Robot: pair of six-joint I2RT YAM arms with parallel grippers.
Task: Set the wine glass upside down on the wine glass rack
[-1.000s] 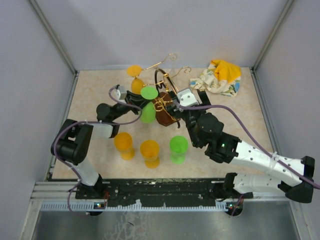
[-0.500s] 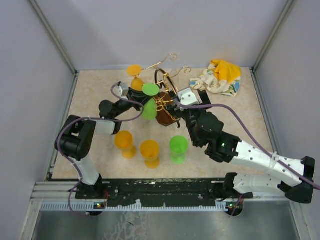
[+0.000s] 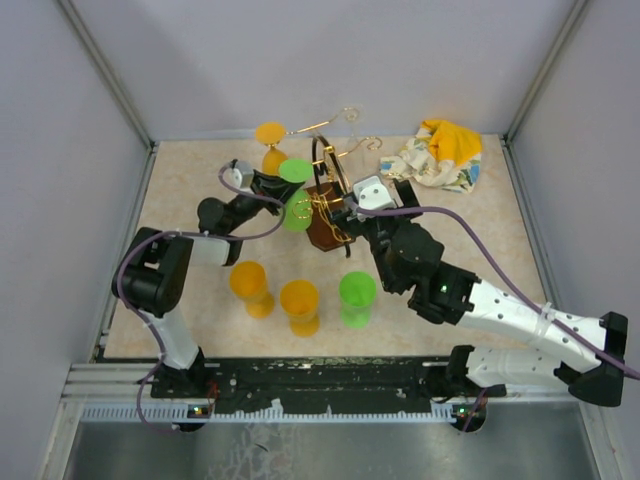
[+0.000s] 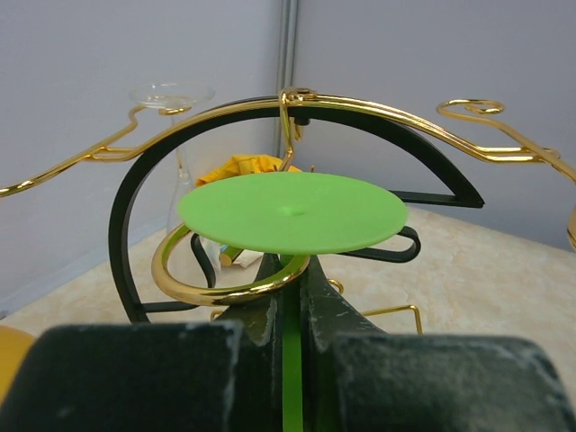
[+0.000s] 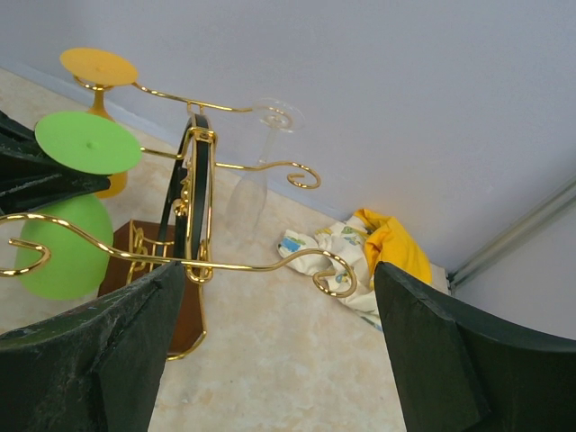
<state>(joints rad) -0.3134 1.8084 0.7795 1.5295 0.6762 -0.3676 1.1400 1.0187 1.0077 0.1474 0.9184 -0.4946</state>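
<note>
At the wine glass rack (image 3: pixel 325 226), the left end effector (image 4: pixel 290 301) pinches the green wine glass (image 4: pixel 292 212) by its stem, foot uppermost, likely so the foot can hang on the curled hook (image 4: pixel 193 286) just beneath it. Beside the rack, the right end effector (image 5: pixel 279 351) gapes wide and holds nothing.

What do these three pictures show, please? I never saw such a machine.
Two robot arms stand at the near edge of a table. One picture looks down from above; two come from wrist cameras. The left tool is shut on the stem of a green wine glass, upside down at a hook of the gold wine glass rack. The right tool is open and empty, near the rack. An orange glass and a clear glass hang there. Two more orange glasses, another green glass and a cloth are on the table.
</note>
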